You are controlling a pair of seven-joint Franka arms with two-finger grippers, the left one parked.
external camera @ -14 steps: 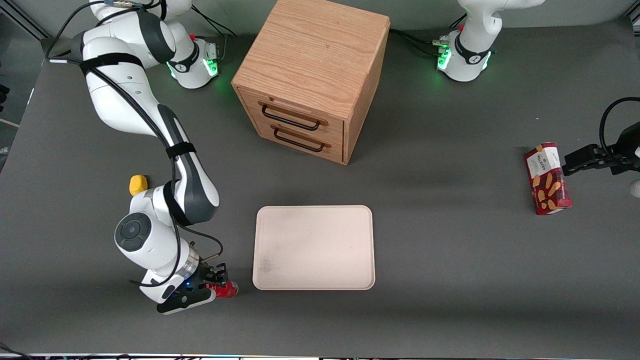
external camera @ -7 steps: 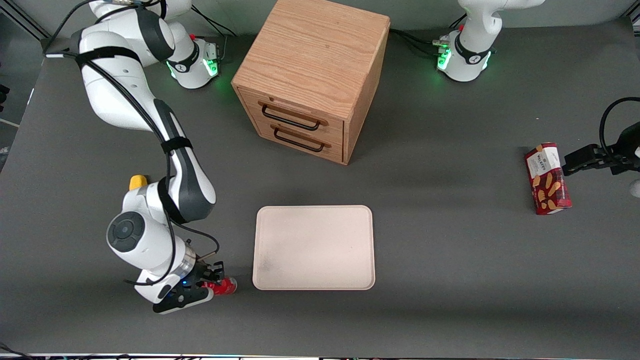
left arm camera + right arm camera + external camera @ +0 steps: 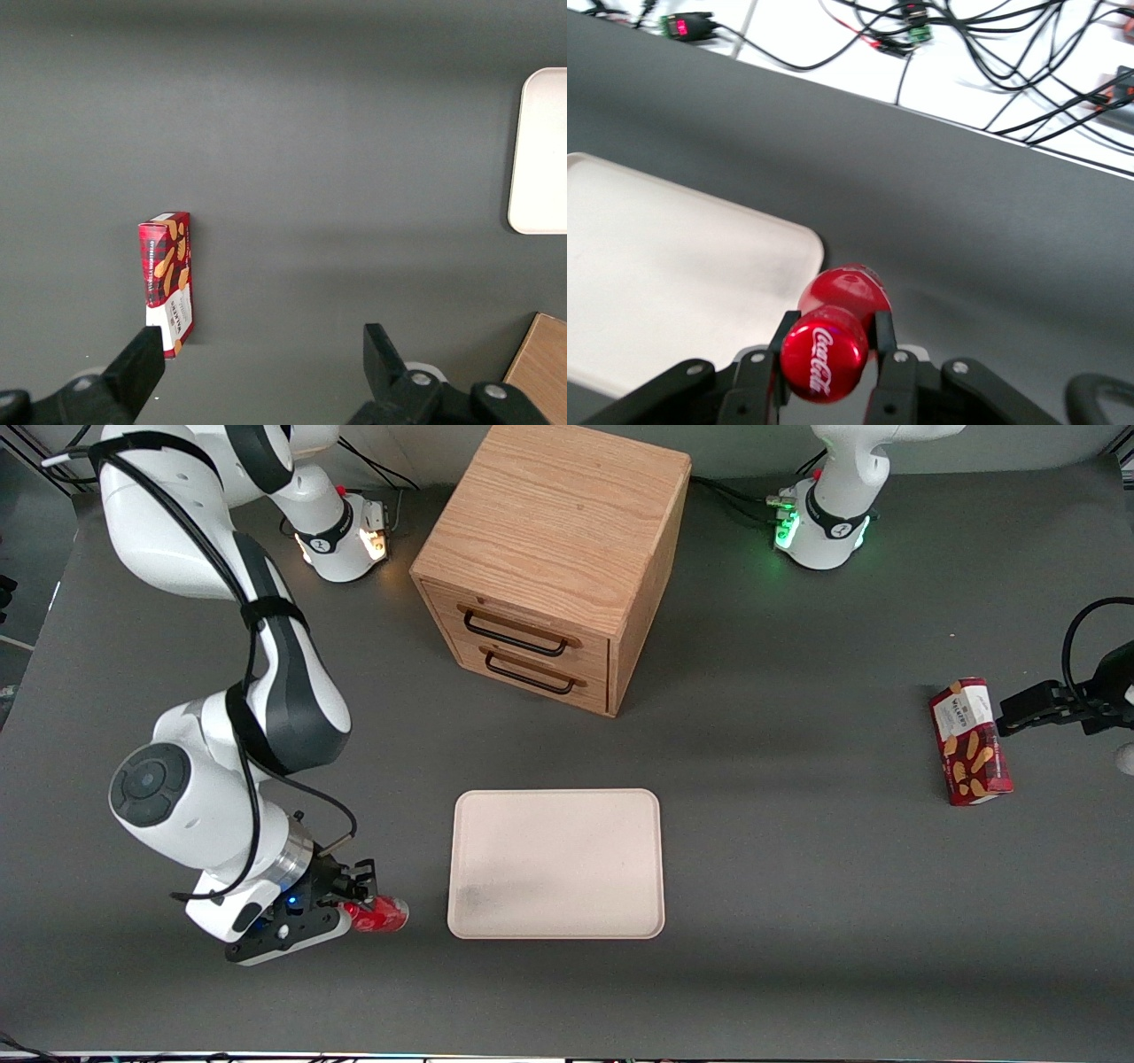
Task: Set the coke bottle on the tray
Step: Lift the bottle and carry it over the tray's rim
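The small bright red coke bottle is held between the fingers of my right gripper, lifted above the table beside the tray's near corner, toward the working arm's end. In the right wrist view the red cap with white Coca-Cola lettering sits clamped between the two black fingers of the gripper, with the bottle body past it. The pale beige tray lies flat and bare in the middle of the table; it also shows in the right wrist view and in the left wrist view.
A wooden two-drawer cabinet stands farther from the camera than the tray. A dark red snack box lies toward the parked arm's end, also in the left wrist view. Cables lie off the table's near edge.
My right gripper has risen with the bottle and drifted away from the tray toward the working arm's end. The arm now hides the yellow lump.
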